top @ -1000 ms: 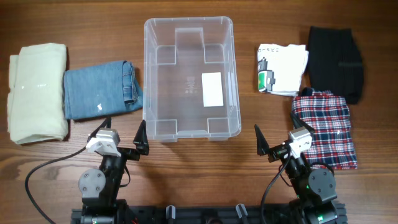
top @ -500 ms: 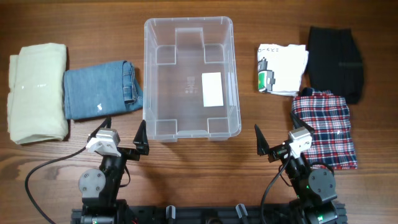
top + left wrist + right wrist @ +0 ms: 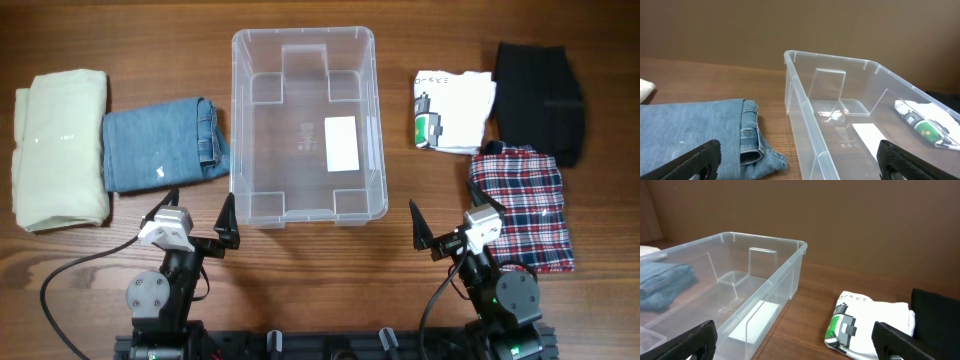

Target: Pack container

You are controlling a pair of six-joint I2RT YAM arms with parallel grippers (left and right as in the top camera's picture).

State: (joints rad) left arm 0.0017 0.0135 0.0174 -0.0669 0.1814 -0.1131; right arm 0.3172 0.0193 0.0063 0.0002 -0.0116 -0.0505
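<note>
A clear, colourless rectangular plastic container with a rounded rim stands at the middle of the brown wooden table, its long sides running away from the arms. One white rectangular label shows on its floor, right of centre, and no print can be seen on it. In the left wrist view a block of moulded lettering lies on the base beside the label, too faint to read.

Five folded garments lie around the container, two to its left and three to its right. On the left, a pale cream folded cloth lies at the far edge. Folded blue denim jeans lie just beside the container's wall. On the right is a white folded T-shirt with a green-and-black pixel print. Small dark writing runs along its edge and may begin "EX", but it is too small to be sure. A black ribbed garment lies next to the T-shirt. A red, navy and white plaid garment lies nearer the arms.

The left gripper is spread wide and grasps nothing, near the container's near-left corner. The right gripper is likewise spread and bare, by the near-right corner, with one finger over the plaid's edge.
</note>
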